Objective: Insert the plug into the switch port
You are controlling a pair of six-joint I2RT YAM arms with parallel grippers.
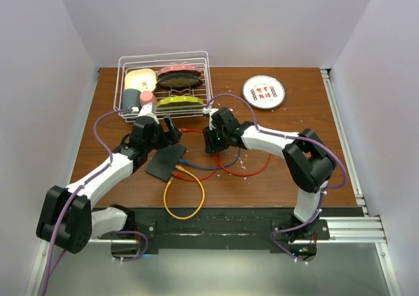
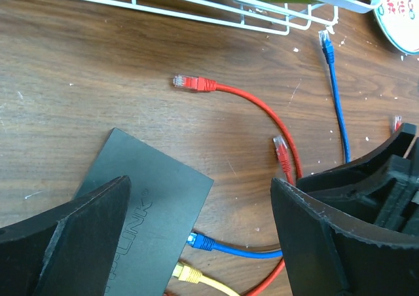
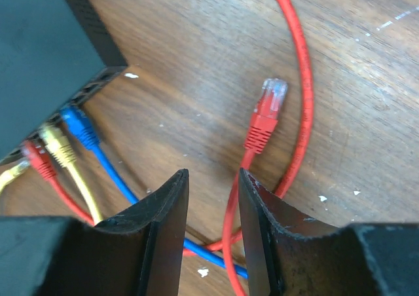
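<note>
Lying flat on the wooden table (image 1: 314, 112), the switch (image 1: 167, 162) sat between the two arms, nearer the left one, with its row of sockets facing the right arm. The left wrist view showed its matte black top (image 2: 154, 198) printed with a brand name. A blue plug (image 2: 200, 241) and a yellow plug (image 2: 186, 273) were seated side by side in its edge. The right wrist view showed those sockets (image 3: 85, 93) holding a blue, a yellow and a red connector, with one more yellow one at the frame's edge.

The left gripper (image 1: 171, 133) hung over the far end of the switch, its fingers (image 2: 72, 237) spread wide and grasping nothing. The right gripper (image 1: 211, 142) pointed down just beside the switch's socket edge. Its fingers (image 3: 163, 237) stood a narrow gap apart, released rather than clenched. The thin red cable (image 3: 230, 224) ran into that gap along one finger, with bare wood showing beside it.

The red plug (image 3: 267, 109) lay loose on the table just ahead of those fingertips, apart from the switch, its clear tip pointing away from the gripper. A second red plug (image 2: 193, 82) and a loose blue plug (image 2: 325, 39) lay farther off, toward the wire basket (image 1: 163, 67). A white disc (image 1: 264, 91) sat well apart at the far right.
</note>
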